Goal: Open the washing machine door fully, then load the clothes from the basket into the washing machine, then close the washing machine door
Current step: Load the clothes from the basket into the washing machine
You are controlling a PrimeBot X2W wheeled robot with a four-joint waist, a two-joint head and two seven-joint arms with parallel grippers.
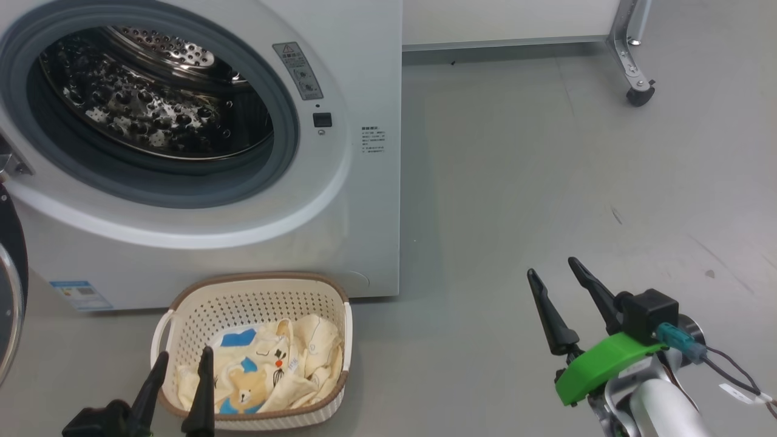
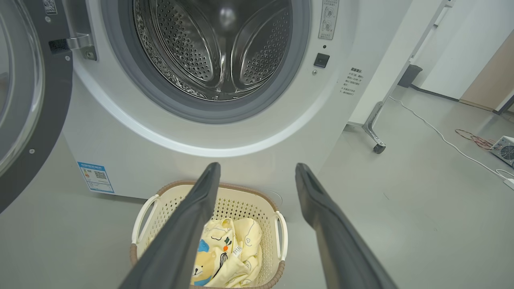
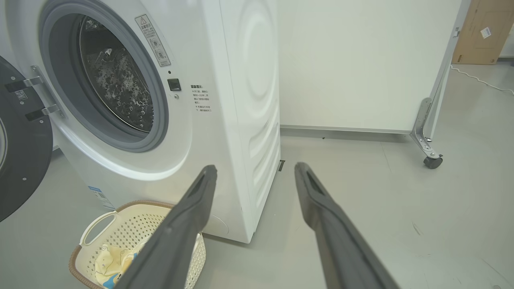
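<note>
No wording is legible. The washing machine (image 1: 367, 212) carries a grey warning label (image 1: 297, 70) with a triangle sign, a small print block (image 1: 372, 139), and a blue sticker (image 2: 95, 177) bearing a QR code.

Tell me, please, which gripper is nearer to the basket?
Left. The left gripper is open at the near edge of the basket, fingers pointing over it. The right gripper is open over the floor, well off to the basket's right.
</note>
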